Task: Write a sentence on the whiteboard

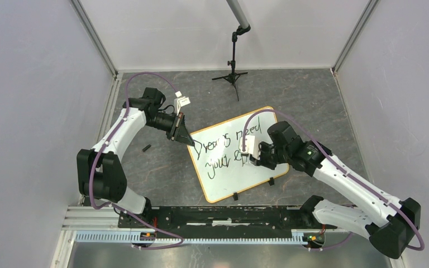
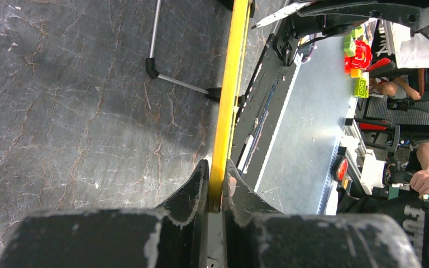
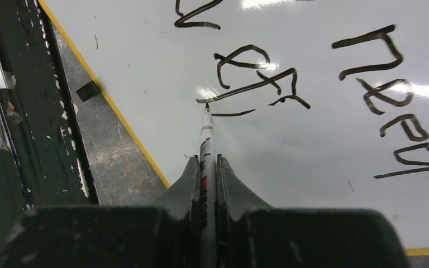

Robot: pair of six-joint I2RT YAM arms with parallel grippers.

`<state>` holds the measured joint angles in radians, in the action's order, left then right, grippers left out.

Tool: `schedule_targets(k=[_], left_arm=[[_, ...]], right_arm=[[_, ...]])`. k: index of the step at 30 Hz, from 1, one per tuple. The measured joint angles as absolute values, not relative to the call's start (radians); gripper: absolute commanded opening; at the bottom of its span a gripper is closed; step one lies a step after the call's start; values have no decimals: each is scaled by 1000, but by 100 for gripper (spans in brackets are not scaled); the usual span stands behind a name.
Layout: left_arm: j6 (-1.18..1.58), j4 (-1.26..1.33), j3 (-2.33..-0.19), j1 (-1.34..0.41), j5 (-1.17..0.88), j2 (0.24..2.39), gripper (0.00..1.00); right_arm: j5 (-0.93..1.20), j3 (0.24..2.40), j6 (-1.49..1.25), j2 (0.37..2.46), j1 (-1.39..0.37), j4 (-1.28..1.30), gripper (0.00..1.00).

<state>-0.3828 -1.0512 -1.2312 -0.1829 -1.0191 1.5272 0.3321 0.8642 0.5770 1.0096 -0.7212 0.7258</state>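
while left pincer (image 2: 217,184) clamps whiteboard (image 1: 229,181) rim, right pincer (image 3: 206,167) angles marker (image 3: 206,139) onto sentence (image 1: 219,149)

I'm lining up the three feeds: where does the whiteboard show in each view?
Top external: whiteboard lies centre, turned at an angle.
Left wrist: only its yellow rim, edge-on, running up the middle.
Right wrist: the whiteboard fills most of the picture.
Shared landmark: the yellow rim.

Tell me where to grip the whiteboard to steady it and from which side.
Grip the whiteboard by its thin yellow rim at the far-left corner, coming from outside the board, one finger on each face, as the left gripper does. The panel is broad and flat, so only its edge fits the jaws, and that corner keeps clear of the sentence, the right gripper and its marker.
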Motion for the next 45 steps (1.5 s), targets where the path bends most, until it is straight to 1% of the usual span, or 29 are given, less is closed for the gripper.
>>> schedule_targets(k=[9,18,30,38,45], left_arm=[[-383,-1051,-1231,-183,-1019,1527,2],[-383,-1050,-1231,-183,-1018,1529,2],[-383,-1050,-1231,-183,-1019,1529,2],[-383,-1050,-1231,-183,-1019,1529,2],[-383,-1050,-1231,-183,-1019,1529,2]], right_arm=[[265,901,532,981,-721,645,0],[199,901,525,1015,-721,629,0],[86,899,525,982,-725,632,0],[119,901,521,977,-725,656,0],[185,946,476,980,-707,677,0]])
